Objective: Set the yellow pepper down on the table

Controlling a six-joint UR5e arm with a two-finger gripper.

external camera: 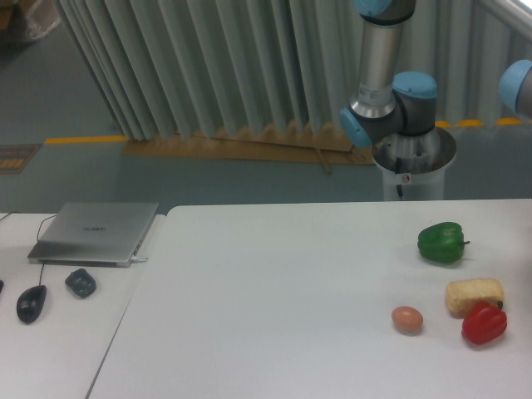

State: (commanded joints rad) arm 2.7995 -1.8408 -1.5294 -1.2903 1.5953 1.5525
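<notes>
on the far left stands a small white desk (pixel 58 332), and on it a closed silver laptop (pixel 94 233) lies toward the far edge. nearer the camera, a dark mouse (pixel 31 302) sits at the left, with a small dark grey lump (pixel 81 283) just to its right. the desk butts against the big white table (pixel 274 307), which fills the middle and right of the scene.

the left and middle of the table carry nothing to name; the things all sit at its right end. a brown egg (pixel 406 319) lies toward the near side. farther away and to the right, a green pepper (pixel 440 243) rests on its side. nearer than it, a yellowish sponge-like block (pixel 475 296) sits with a red pepper (pixel 484 323) touching its near right corner.

behind the table, a grey pleated curtain (pixel 208 66) hangs across the back, and the robot arm (pixel 389 108) rises from its base at the far right, with another blue joint cut off by the right edge.

the gripper is out of the picture, so i cannot tell whether its fingers are apart or together. the yellow pepper is not visible anywhere in this view.
</notes>
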